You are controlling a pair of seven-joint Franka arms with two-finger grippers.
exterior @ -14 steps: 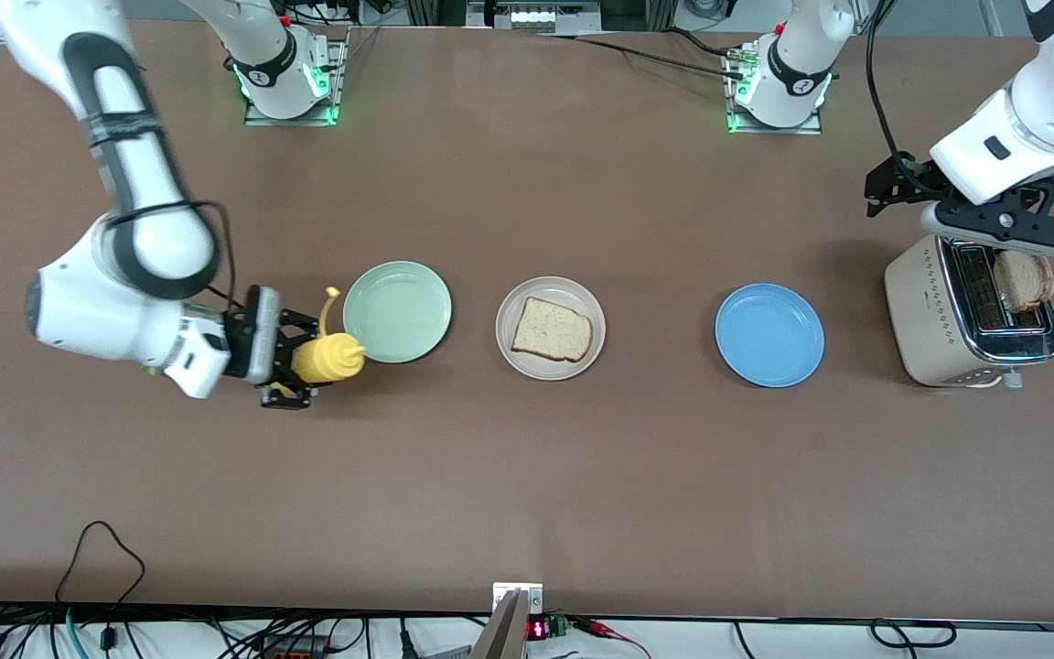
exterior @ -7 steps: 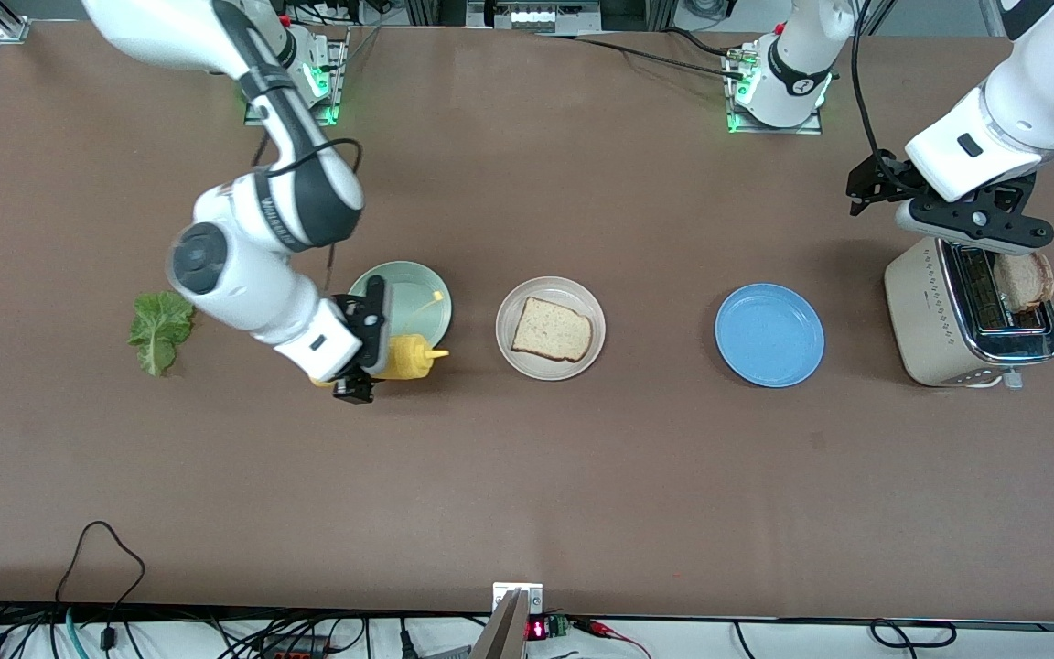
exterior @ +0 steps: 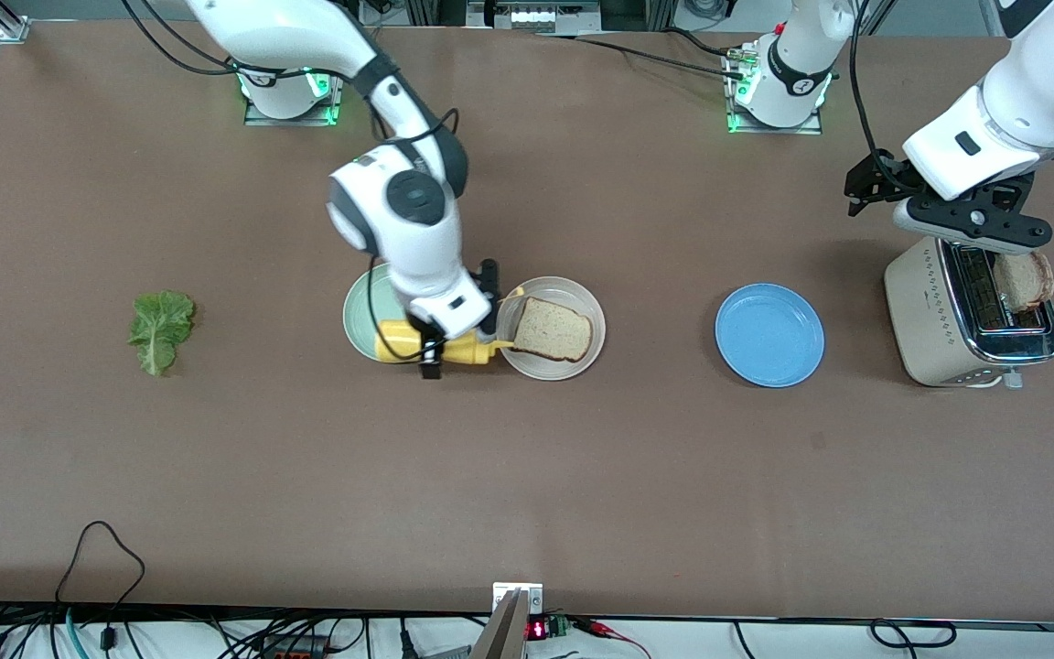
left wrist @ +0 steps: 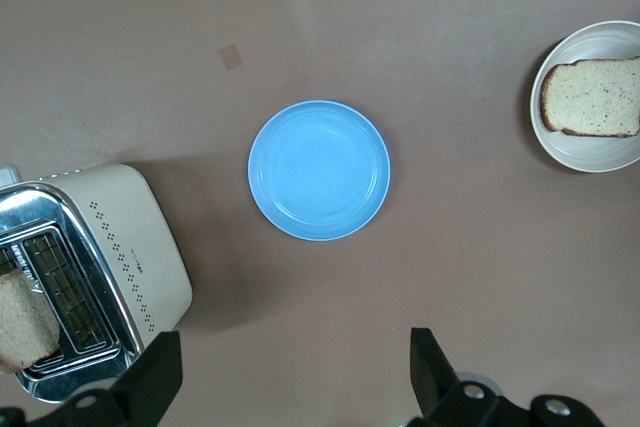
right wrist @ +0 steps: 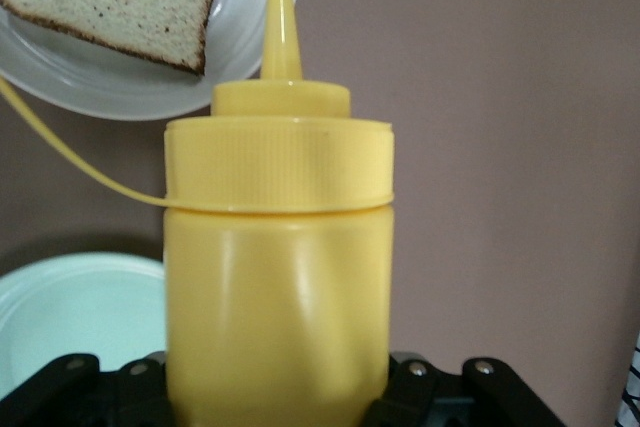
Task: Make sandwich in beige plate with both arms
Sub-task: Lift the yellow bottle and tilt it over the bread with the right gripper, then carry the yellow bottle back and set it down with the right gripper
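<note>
Bread slice [exterior: 552, 329] on middle plate [exterior: 586, 297]; another plate [exterior: 360, 313] toward right arm's end, squeeze bottle [exterior: 463, 349] over the gap between; lettuce leaf [exterior: 161, 329] farther along; toaster [exterior: 939, 311] at left arm's end, holding bread [exterior: 1023, 279].

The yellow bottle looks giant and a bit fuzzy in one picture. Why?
In the right wrist view the yellow bottle sits right against the camera, filling the frame with soft edges; in the front view it looks small beside the beige plate.

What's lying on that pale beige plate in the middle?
One square slice of brown-crusted white bread lies on the round beige plate. No lettuce or second slice shows there; whatever is under the slice is covered.
</note>
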